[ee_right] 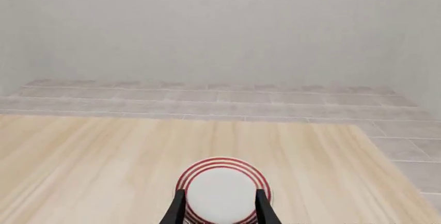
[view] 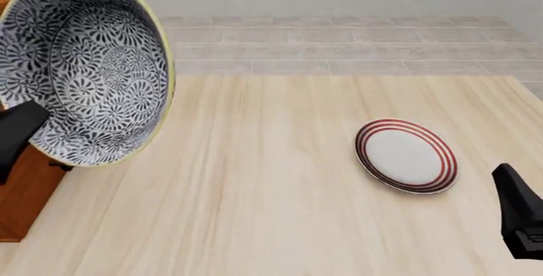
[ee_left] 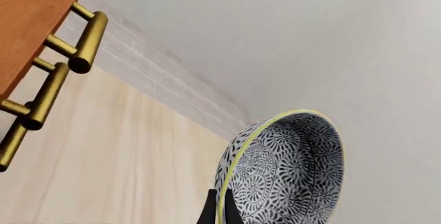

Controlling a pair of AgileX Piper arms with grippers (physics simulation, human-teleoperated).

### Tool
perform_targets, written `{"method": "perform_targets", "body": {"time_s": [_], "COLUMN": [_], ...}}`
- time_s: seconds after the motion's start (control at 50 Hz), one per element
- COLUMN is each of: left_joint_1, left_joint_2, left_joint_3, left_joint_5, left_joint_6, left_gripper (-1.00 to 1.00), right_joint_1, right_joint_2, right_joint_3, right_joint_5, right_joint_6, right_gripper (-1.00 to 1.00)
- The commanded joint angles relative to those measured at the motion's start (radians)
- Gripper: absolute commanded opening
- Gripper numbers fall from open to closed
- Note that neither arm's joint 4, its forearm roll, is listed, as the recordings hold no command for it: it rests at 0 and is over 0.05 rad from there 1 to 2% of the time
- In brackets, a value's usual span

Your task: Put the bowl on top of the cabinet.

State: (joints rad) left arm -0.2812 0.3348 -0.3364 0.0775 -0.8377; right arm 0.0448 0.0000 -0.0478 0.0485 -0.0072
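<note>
The bowl (view: 85, 66), patterned dark blue and white with a pale rim, hangs tilted on its side high above the table's left part, its opening facing right. My left gripper (ee_left: 219, 209) is shut on the bowl's (ee_left: 286, 172) rim, one dark finger on either side of it. The reddish-brown cabinet (view: 24, 193) stands at the table's left edge, mostly hidden behind the bowl; the left wrist view shows its front (ee_left: 31, 22) and brass handles (ee_left: 86, 41). My right gripper (ee_right: 220, 206) is open and holds nothing, low at the right (view: 519, 215).
A flat white plate with red rings (view: 405, 155) lies on the light wooden table (view: 254, 187) at the right, just ahead of the right gripper's fingers (ee_right: 222, 190). A tiled floor and a pale wall lie beyond the table's far edge.
</note>
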Motion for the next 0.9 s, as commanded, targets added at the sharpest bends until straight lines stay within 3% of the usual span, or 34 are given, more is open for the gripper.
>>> {"method": "perform_targets", "body": {"time_s": [0.02,0.24,0.34,0.42,0.48,0.52,0.58,0.72,0.9], "left_joint_1": [0.008,0.007,0.016,0.022,0.025,0.034,0.086,0.108,0.169], "left_joint_2": [-0.003,0.005,0.039,0.101,0.123,0.155,0.182,0.246,0.337], "left_joint_3": [0.012,-0.004,-0.060,-0.122,-0.176,-0.204,-0.282,-0.376,-0.573], "left_joint_5": [-0.012,-0.003,0.037,0.086,0.129,0.166,0.219,0.278,0.404], "left_joint_6": [0.009,0.013,0.026,-0.007,0.007,-0.028,0.015,0.025,0.065], "left_gripper": [-1.00,-1.00,-1.00,-1.00,-1.00,-1.00,-1.00,-1.00,-1.00], "right_joint_1": [-0.003,-0.003,-0.003,-0.003,0.015,0.011,0.011,0.012,0.012], "right_joint_2": [0.000,0.000,0.000,0.000,0.000,0.000,0.000,0.000,0.000], "right_joint_3": [0.001,0.006,0.008,0.012,0.015,0.017,0.018,0.019,0.022], "right_joint_5": [0.000,-0.004,-0.006,-0.010,-0.012,-0.015,-0.016,-0.016,-0.019], "right_joint_6": [0.007,0.007,0.007,0.007,0.007,0.006,0.006,0.006,0.006], "right_gripper": [1.00,1.00,1.00,1.00,1.00,1.00,1.00,1.00,1.00]}}
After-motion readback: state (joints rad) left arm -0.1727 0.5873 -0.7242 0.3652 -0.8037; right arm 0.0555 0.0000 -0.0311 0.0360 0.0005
